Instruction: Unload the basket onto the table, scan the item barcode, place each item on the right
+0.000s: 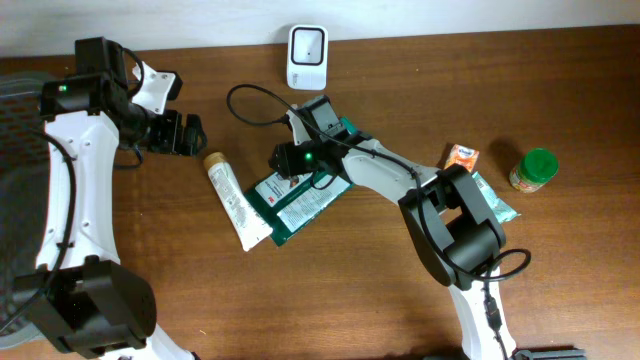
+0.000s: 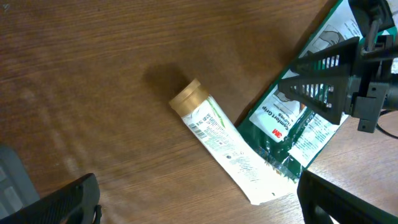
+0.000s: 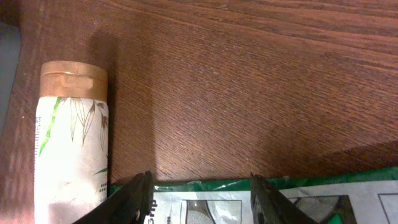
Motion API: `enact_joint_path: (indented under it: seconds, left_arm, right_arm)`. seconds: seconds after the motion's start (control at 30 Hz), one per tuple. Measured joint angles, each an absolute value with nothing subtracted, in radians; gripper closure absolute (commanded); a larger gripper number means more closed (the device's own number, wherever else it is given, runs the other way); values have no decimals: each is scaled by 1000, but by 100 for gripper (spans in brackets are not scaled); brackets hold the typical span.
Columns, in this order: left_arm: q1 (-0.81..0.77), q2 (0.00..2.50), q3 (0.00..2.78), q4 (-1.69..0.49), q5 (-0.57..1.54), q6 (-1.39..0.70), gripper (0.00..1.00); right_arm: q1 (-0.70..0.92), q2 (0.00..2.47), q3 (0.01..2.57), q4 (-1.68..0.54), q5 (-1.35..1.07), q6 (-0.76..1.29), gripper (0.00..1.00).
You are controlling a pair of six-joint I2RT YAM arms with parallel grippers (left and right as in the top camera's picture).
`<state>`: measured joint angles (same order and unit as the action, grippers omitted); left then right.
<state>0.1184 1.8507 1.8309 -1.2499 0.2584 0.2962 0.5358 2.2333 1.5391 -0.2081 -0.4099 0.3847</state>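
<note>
Packet, flat green-and-white plastic with a printed label [image 1: 300,203], lies face up on the brown wooden desk [image 1: 560,290]; judged to be the item to scan. Right claw [image 3: 200,196] hangs low over the packet's far edge with its two black fingers parted. The edge runs under and past both, nothing pinched. Reads as lining up for an edge pick, since a flat packet offers no other hold. Left claw [image 1: 192,135] sits well left of the packet, spread wide and empty, likely parked out of the way. White squeeze tube with a gold cap [image 1: 236,202] lies just left of the packet, its crimped end touching or overlapping the packet's corner, can't tell which; it could get dragged on a lift. White boxy barcode scanner with a dark window [image 1: 306,57] stands beyond the packet at the desk's back edge, so the packet likely has to be lifted and its barcode turned to that window. Barcode on the packet not readable here. Black cable [image 1: 245,100] loops just beyond the packet, owner unclear. Well right of the packet: small orange sachet [image 1: 461,155], small jar with a green lid [image 1: 533,170], teal pouch [image 1: 497,208] partly under the right arm. Desk is dark matte wood grain. Pale wall [image 1: 450,15] runs beyond the packet, and there is grey mesh [image 1: 15,110] far left of it, maybe a chair.
</note>
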Motion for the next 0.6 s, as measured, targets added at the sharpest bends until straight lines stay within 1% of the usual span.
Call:
enact_joint_path:
  seconds: [0.1, 0.23, 0.3, 0.33, 0.4, 0.47, 0.53, 0.57, 0.6]
  left_arm:
    - [118, 1851, 1831, -1250, 259, 296, 1]
    - [118, 1851, 1831, -1250, 258, 296, 1]
    - [118, 1851, 1831, -1250, 258, 296, 1]
    - [118, 1851, 1831, -1252, 258, 296, 1]
    - [118, 1851, 1831, -1250, 258, 296, 1]
    - [118, 1851, 1831, -1250, 258, 296, 1]
    - [118, 1851, 1831, -1250, 258, 296, 1]
    - [118, 1851, 1831, -1250, 258, 296, 1]
    - [118, 1851, 1831, -1250, 259, 296, 1]
  right_arm:
    - [535, 2230, 1551, -376, -456, 382, 52]
    - [492, 2213, 1593, -717, -517, 366, 51]
    - [419, 2214, 1649, -926, -504, 303, 51]
    - [378, 2215, 1716, -1005, -495, 262, 51]
    - [366, 2197, 1801, -1241, -421, 219, 51]
    - [366, 2130, 1819, -1352, -347, 198, 51]
    - [364, 2058, 1819, -1357, -323, 197, 52]
    - [362, 1965, 1820, -1360, -294, 204, 51]
    - [362, 1930, 1820, -1370, -281, 208, 52]
